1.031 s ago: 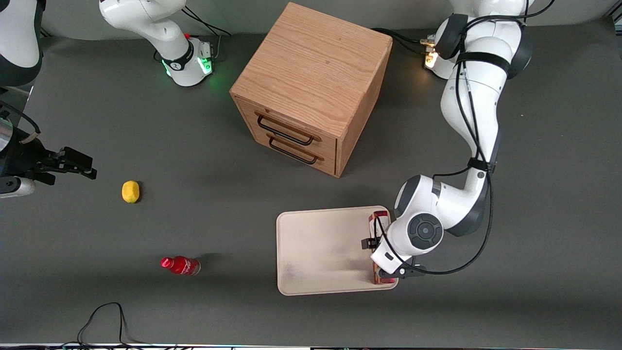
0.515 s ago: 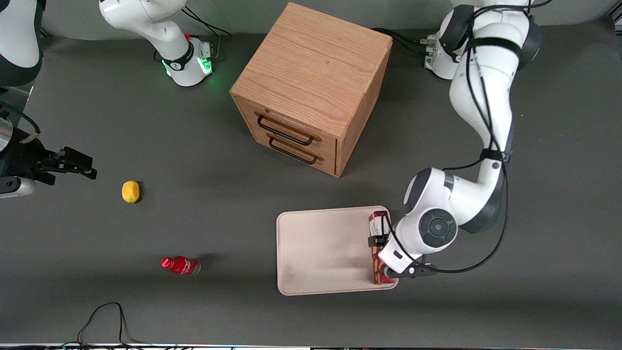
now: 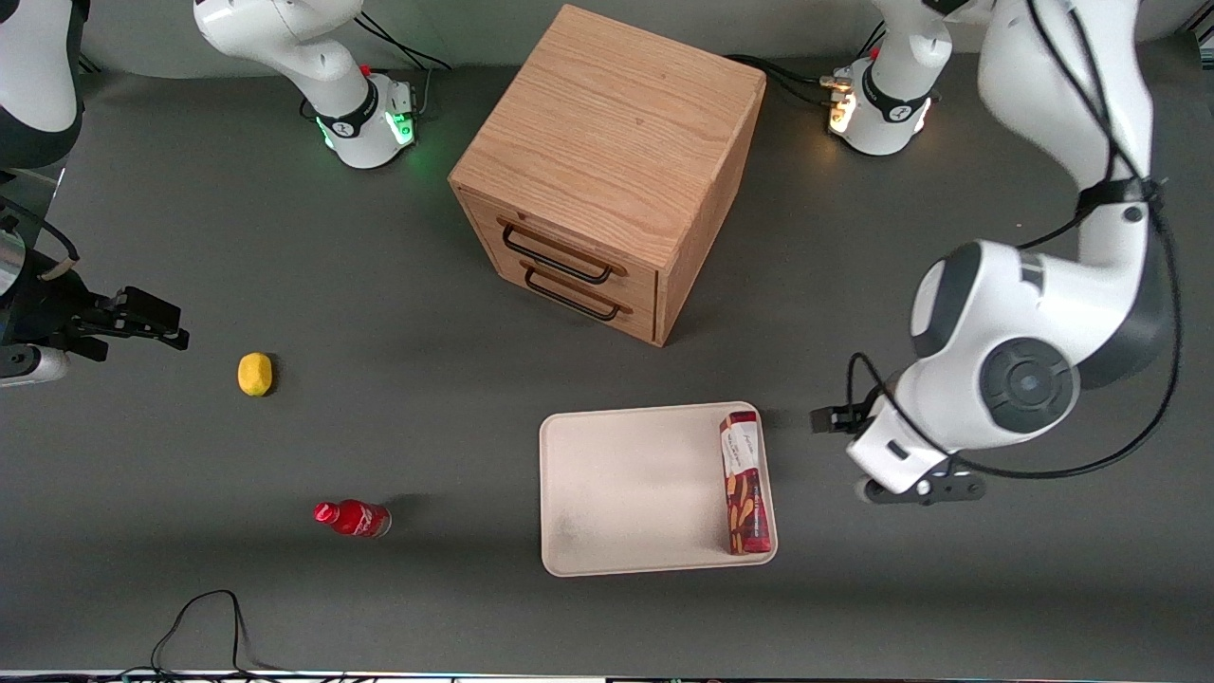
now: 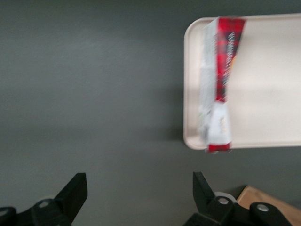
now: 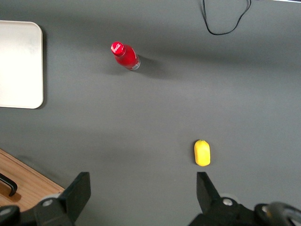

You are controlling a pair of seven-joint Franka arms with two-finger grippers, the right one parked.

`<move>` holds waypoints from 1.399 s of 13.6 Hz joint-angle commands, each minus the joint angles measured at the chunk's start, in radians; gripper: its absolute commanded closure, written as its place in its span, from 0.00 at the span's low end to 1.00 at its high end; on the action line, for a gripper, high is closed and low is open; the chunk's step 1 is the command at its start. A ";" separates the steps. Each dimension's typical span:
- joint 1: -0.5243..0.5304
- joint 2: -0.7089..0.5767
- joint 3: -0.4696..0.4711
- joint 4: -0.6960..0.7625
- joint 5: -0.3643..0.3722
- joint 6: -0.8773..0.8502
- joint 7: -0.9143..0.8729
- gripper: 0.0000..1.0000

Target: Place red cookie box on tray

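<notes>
Dark grey matte covering is stretching across the whole counter (image 3: 398, 607), and a large cream-white rectangular tray (image 3: 626, 493) with rounded corners and a low raised rim is sitting on it, nearer the front camera than the wooden two-drawer cabinet (image 3: 607, 171). A flat dark-red cookie box (image 3: 744, 482) with a white label panel and biscuit pictures is lying inside the tray, running along the rim at the working arm's end, its label end pointing toward the cabinet. In the left wrist view the same box (image 4: 217, 84) is appearing tilted up on a long edge against the tray's rim (image 4: 188, 94), though whether it is leaning or lying flat is not certain from the front view.

The left arm's gripper (image 4: 138, 197) is hanging above bare counter just beside the tray, toward the working arm's end, clear of the box and touching nothing. Its jaws are standing wide apart with only grey counter between them, holding nothing. In the front view the gripper (image 3: 877, 479) is mostly hiding beneath the white wrist housing.

Toward the parked arm's end, a small red bottle (image 3: 353, 518) with a red cap is lying on its side, well apart from the tray, and a small yellow lemon-like fruit (image 3: 254, 373) is resting farther from the front camera than the bottle. A black cable (image 3: 204, 617) is looping along the counter's near edge.
</notes>
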 commanded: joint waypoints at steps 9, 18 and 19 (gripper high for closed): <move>0.248 -0.324 -0.001 -0.236 0.077 -0.135 0.187 0.00; 0.143 -0.323 0.162 -0.122 0.060 -0.303 0.289 0.00; 0.209 -0.323 0.090 -0.121 0.062 -0.303 0.294 0.00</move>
